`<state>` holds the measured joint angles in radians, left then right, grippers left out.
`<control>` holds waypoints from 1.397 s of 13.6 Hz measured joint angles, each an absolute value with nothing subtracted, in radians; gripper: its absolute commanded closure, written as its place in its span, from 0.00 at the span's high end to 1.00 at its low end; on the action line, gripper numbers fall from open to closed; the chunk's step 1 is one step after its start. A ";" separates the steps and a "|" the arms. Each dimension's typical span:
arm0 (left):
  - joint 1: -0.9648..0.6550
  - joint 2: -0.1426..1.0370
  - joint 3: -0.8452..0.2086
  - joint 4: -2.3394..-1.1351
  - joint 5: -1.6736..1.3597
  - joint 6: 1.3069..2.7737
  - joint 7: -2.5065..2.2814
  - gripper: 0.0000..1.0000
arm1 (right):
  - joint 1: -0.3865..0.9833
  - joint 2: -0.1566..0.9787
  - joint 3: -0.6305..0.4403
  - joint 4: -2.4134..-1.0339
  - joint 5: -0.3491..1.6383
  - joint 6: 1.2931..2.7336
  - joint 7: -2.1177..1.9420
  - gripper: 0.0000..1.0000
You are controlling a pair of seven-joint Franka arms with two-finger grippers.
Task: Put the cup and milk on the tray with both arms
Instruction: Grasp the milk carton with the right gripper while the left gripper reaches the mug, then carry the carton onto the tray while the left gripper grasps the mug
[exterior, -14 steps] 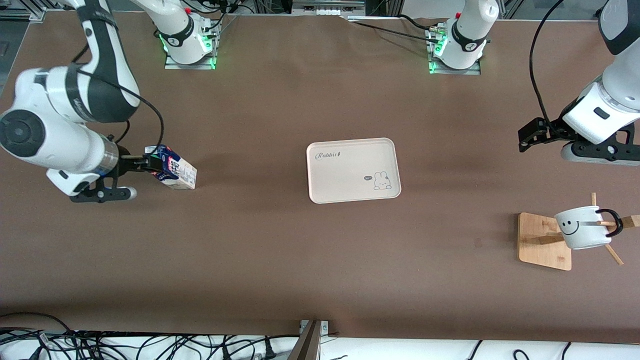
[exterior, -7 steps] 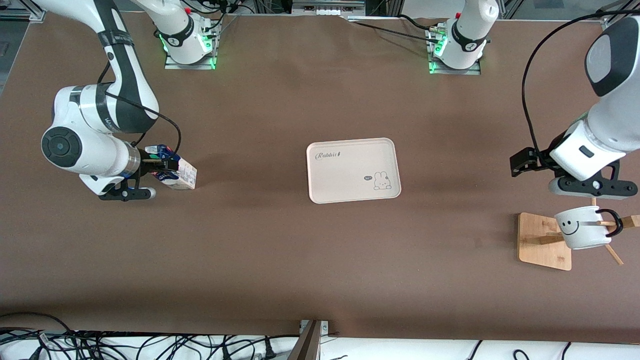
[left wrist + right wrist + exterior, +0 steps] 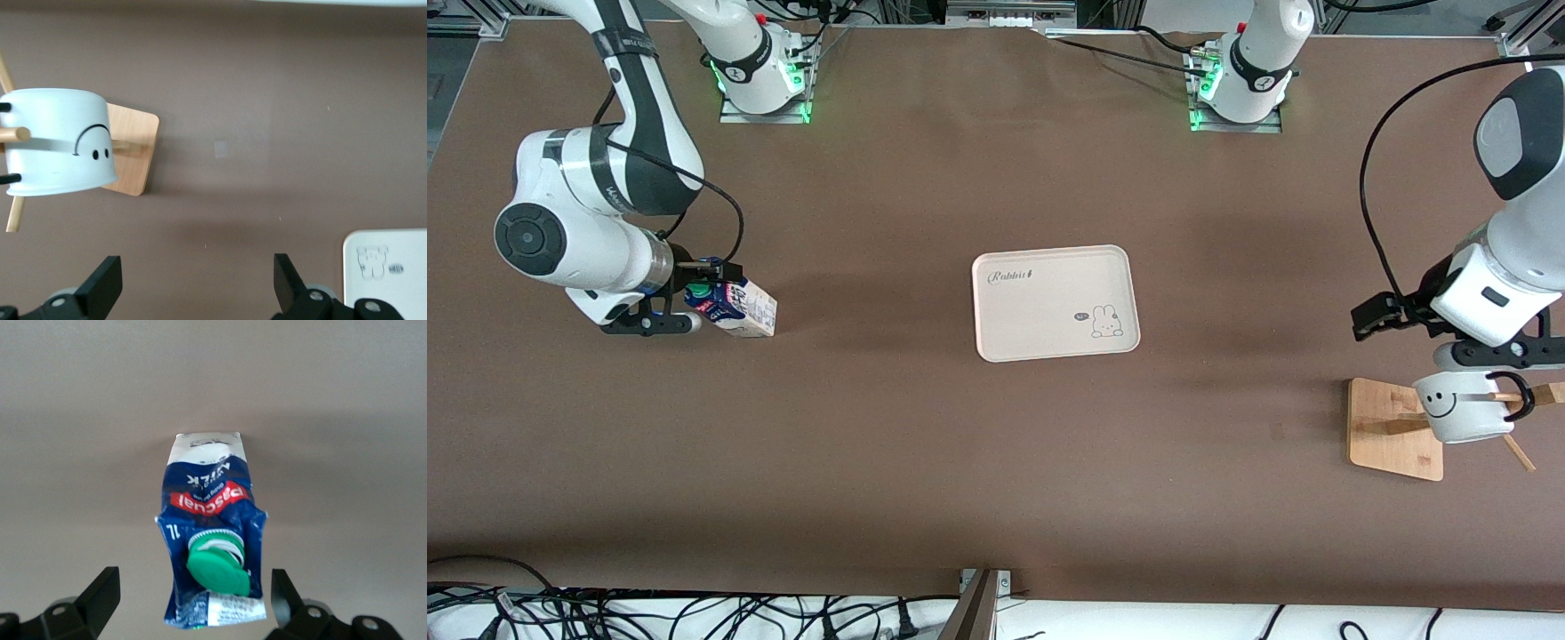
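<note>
Since 0.5 s ago the left gripper has dropped toward the cup on its rack, fingers wide apart, empty. The right gripper hangs over the milk at the right arm's end of the brown table, spread and not touching. The tray lies mid-table. The right wrist view shows the green cap.

Three cameras: one high overview and two wrist close-ups.

Your front view looks down from high across the worktop, facing both arm bases along its top edge. Your left wrist camera looks down past its pincer at the cup and a tray corner; your right wrist camera sits close over the milk. All three things also show in your front view.
</note>
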<state>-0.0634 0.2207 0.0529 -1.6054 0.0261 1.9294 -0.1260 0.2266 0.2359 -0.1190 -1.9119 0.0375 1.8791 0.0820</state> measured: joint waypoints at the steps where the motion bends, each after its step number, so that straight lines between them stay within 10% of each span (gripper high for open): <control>1: -0.051 0.192 0.053 -1.671 0.026 2.005 -0.159 1.00 | 0.226 0.234 -0.121 -1.912 0.037 1.875 0.082 0.99; 4: -0.016 0.095 0.053 -1.902 0.026 2.289 -0.266 1.00 | 0.225 0.235 -0.132 -1.914 0.037 1.874 0.083 0.98; 9: 0.060 0.048 0.053 -2.154 0.005 2.668 -0.378 1.00 | 0.224 0.235 -0.135 -1.925 0.037 1.874 0.083 0.69; 12: 0.065 0.061 0.051 -2.178 -0.093 2.737 -0.391 1.00 | 0.224 0.235 -0.135 -1.933 0.037 1.873 0.084 0.50; 18: 0.066 0.156 0.049 -2.146 -0.101 2.909 -0.410 1.00 | 0.227 0.233 -0.121 -1.882 0.039 1.826 0.119 0.46; 19: 0.066 0.168 0.049 -2.130 -0.101 2.910 -0.411 0.76 | 0.231 0.233 -0.102 -1.845 0.049 1.788 0.143 0.46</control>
